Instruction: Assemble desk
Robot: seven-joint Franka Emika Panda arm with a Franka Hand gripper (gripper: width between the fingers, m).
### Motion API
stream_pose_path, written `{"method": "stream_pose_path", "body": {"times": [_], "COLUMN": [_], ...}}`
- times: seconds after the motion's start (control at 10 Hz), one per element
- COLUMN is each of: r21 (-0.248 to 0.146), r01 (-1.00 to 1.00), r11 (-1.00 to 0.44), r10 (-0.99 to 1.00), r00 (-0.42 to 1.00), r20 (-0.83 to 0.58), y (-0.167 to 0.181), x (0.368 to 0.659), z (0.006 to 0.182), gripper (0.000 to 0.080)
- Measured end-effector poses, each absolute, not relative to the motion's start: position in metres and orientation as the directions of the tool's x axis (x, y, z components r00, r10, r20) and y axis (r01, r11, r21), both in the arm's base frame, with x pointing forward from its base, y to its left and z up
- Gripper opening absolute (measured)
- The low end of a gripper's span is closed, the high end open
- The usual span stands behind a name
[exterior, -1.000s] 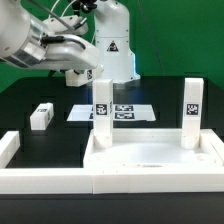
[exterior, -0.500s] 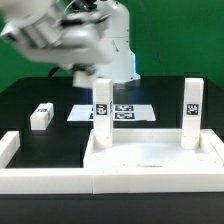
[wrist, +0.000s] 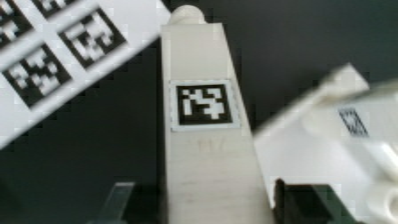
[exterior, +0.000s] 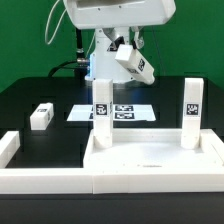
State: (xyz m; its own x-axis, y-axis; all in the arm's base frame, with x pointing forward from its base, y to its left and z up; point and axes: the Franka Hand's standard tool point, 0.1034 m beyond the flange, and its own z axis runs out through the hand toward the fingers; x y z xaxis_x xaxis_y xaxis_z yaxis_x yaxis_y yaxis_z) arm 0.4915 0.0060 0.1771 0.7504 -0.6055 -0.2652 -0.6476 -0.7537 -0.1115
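The desk panel [exterior: 150, 152], a white tray with a raised rim, lies at the front with two tagged white legs standing upright in it, one [exterior: 102, 113] on the exterior view's left and one [exterior: 191, 113] on its right. A loose leg [exterior: 41, 115] lies on the black table at the left. My gripper [exterior: 131, 58] hangs high above the back of the table, shut on another tagged leg [wrist: 199, 120], held tilted. In the wrist view my gripper [wrist: 210, 208] has a finger [wrist: 125, 202] on either side of that leg.
The marker board [exterior: 122, 111] lies flat behind the panel and shows in the wrist view [wrist: 50, 50]. White border wall segments [exterior: 45, 182] run along the front and left. A blurred white tagged part [wrist: 342, 118] lies beside the held leg in the wrist view.
The arm has swung from the exterior view's upper left to the upper middle, and the gripper now hangs above the marker board with the leg in it.
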Motion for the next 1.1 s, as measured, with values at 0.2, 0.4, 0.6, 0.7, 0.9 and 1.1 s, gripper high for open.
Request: {"method": "stream_pose_path", "body": {"times": [0.2,0.4,0.6,0.7,0.9,1.1], "r21": [-0.066,-0.106,-0.109,-0.128,-0.143,-0.121], "r01": [-0.584,-0.629,-0.628,-0.620,-0.616,-0.548], "r11": [-0.809,-0.770,-0.771,-0.774,-0.775,-0.828], "r10": [-0.578,-0.637,-0.634,-0.630,-0.630,-0.557], "r00": [0.812,0.765,0.736,0.734,0.731,0.775], "r20": [-0.082,0.095,0.238,0.255,0.264,0.298], "y": [0.000,0.014,0.026,0.031,0.036,0.050], "x": [0.513,0.548,0.568,0.565,0.564,0.572], "z": [0.184,0.200,0.205,0.201,0.199,0.192], "gripper": [0.0284,0.0284,0.0284,0.0284,0.0284,0.0284]}}
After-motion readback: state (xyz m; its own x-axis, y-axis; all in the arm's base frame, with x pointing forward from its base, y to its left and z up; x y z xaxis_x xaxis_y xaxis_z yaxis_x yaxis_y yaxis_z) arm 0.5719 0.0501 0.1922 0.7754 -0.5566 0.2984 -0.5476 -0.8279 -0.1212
